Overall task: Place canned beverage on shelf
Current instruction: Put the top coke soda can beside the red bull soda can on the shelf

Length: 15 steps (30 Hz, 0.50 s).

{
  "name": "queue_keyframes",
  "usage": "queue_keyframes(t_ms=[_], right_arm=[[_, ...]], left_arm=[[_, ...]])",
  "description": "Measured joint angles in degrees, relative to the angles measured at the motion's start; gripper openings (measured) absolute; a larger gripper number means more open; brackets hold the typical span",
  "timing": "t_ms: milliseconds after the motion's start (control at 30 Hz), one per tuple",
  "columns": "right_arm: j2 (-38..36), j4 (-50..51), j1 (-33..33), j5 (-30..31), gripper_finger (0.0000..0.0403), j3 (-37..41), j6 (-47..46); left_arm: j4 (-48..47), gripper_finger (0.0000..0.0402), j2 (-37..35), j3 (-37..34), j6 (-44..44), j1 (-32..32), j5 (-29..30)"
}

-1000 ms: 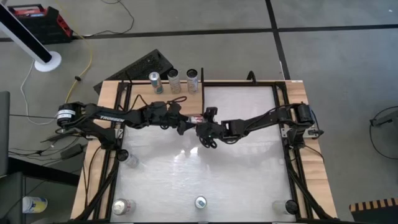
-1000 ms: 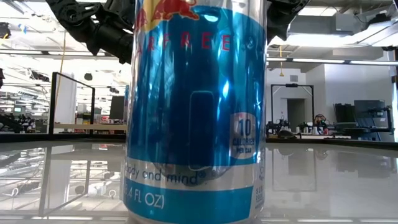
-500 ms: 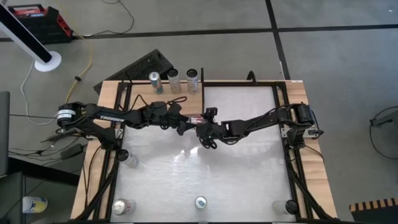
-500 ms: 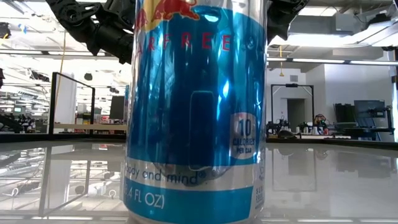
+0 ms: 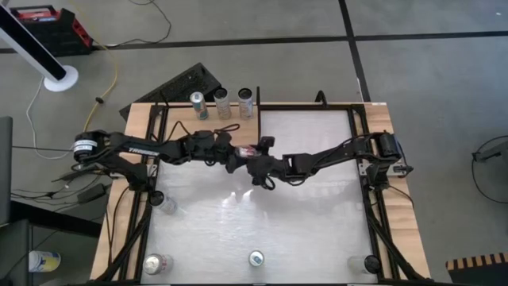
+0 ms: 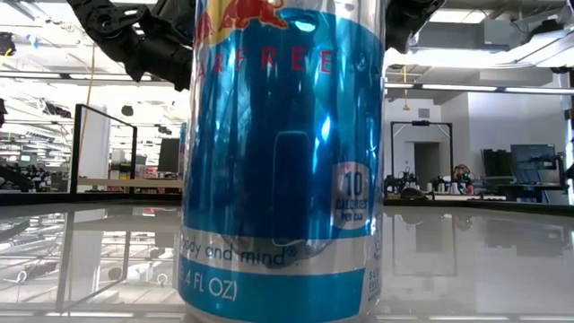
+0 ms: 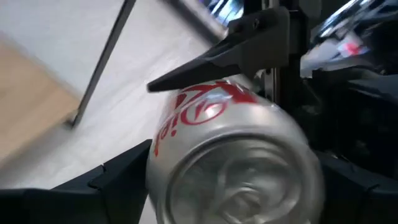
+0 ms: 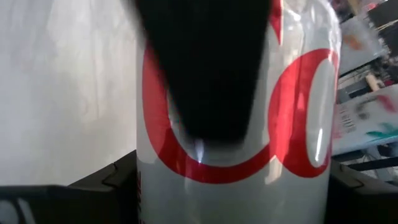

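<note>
High view shows the silver can held horizontally above mid-table between both arms, right gripper clamped across it, left gripper spread around its end, apparently a handover toward the shelf.

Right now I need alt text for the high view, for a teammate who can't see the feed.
Both arms meet mid-table, just off the wooden shelf's corner, with a silver-and-red can lying sideways between the left gripper and right gripper. Three cans stand along the shelf's far edge.
</note>
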State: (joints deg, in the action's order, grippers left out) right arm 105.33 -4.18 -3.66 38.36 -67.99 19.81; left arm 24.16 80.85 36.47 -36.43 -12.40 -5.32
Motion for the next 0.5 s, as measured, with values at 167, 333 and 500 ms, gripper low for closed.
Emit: queue_keyframes(t_ms=[167,333,500], right_arm=[[-0.14,-2.13,-0.01,-0.47,0.0319,-0.10,0.07],[-0.14,-2.52,-0.02,-0.84,0.0319,-0.19,0.13],[-0.14,-0.77,-0.02,-0.94,0.0319,-0.25,-0.04]], left_arm=[[-0.06,0.0336,0.11,0.07,0.28,0.01,0.62],[-0.06,0.0336,0.01,0.06,0.64,0.02,0.79],[-0.10,0.0336,-0.43,0.04,1.47,-0.40,0.04]])
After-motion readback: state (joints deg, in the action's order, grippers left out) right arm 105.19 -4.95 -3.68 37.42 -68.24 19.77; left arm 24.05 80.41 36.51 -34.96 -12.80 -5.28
